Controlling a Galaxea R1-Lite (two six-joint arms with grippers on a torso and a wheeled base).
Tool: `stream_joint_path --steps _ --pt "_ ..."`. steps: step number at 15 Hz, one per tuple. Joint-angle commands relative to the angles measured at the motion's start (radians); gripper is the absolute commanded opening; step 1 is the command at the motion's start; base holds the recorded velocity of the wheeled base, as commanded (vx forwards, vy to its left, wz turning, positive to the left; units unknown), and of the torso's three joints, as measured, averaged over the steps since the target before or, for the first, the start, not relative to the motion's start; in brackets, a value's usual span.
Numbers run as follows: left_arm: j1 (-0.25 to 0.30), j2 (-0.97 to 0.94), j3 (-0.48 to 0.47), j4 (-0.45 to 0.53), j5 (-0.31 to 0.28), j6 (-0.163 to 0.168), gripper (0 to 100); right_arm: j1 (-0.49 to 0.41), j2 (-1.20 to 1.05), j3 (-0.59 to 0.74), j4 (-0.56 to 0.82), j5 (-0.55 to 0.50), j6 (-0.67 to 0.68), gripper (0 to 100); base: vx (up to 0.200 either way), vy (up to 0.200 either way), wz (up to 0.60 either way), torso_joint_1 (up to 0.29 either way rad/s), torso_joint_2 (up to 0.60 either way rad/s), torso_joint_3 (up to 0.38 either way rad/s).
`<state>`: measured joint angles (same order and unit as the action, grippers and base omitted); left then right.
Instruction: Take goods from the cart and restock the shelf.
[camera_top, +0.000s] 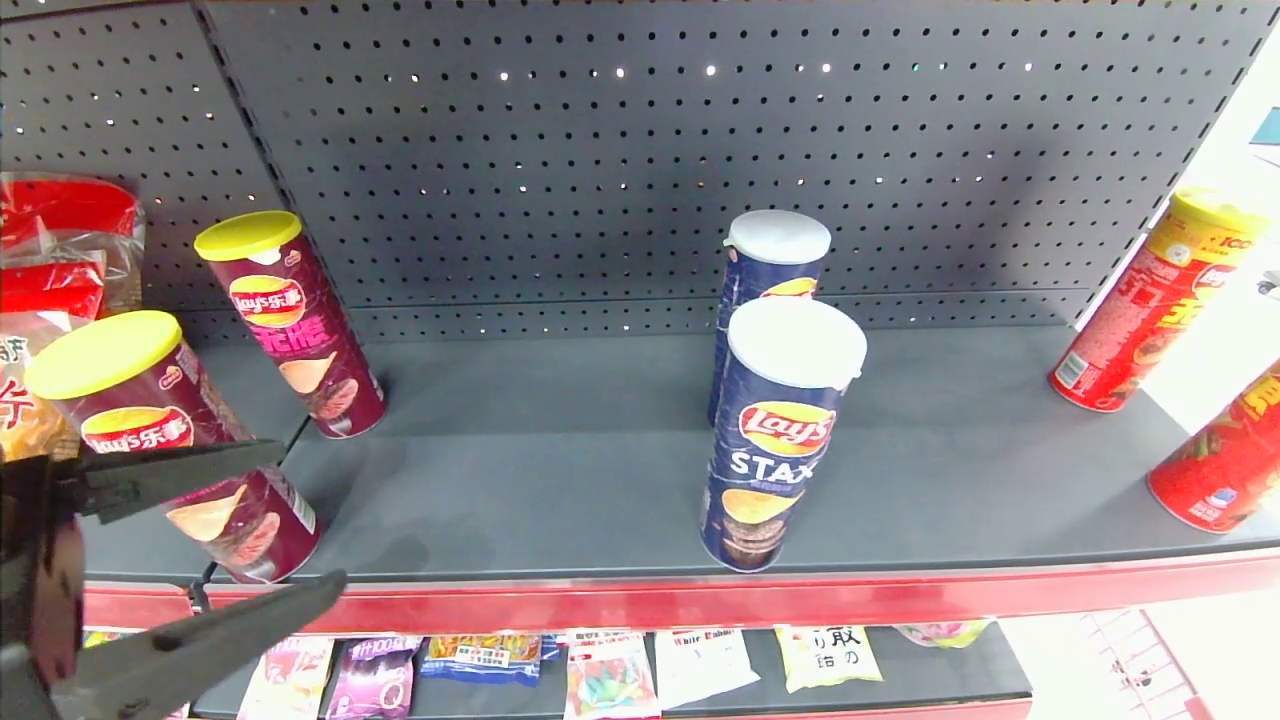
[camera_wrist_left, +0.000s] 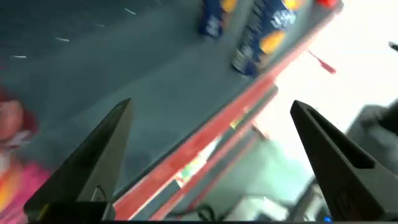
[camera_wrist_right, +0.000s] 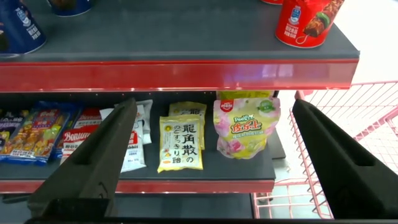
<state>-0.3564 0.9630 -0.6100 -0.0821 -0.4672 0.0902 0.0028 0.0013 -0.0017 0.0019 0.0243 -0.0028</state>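
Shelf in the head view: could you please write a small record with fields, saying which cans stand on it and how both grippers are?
shelf: grey board, red front edge
left: two maroon cans, yellow lids, upright
middle: two blue cans, white lids, one behind the other
right: two red cans
left gripper: open, empty, by the front maroon can
right gripper: open, empty, facing snack bags on the level below
cart: pink wire, beside that level
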Motion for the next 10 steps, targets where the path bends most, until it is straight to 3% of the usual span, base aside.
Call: stream_joint_path --steps 1,2,3,6,10 --pt "-0.065 0.091 -0.001 -0.001 0.001 0.009 100 0.000 0.000 0.000 0.000 0.000 0.000 100 0.000 0.000 0.00 0.000 0.00 0.000" --pt "-0.159 0.149 -0.008 -0.001 0.062 0.013 100 0.000 0.000 0.000 0.000 0.000 0.000 100 0.000 0.000 0.00 0.000 0.00 0.000" --pt "-0.199 0.192 -0.019 -0.001 0.081 0.037 100 0.000 -0.001 0.000 0.000 0.000 0.000 100 0.000 0.000 0.00 0.000 0.00 0.000" --pt "-0.213 0.322 -0.057 -0.002 0.108 0.151 100 0.000 0.000 0.000 0.001 0.000 0.000 100 0.000 0.000 0.00 0.000 0.00 0.000" --pt "-0.213 0.523 -0.177 -0.025 0.108 0.210 100 0.000 0.000 0.000 0.000 0.000 0.000 100 0.000 0.000 0.00 0.000 0.00 0.000"
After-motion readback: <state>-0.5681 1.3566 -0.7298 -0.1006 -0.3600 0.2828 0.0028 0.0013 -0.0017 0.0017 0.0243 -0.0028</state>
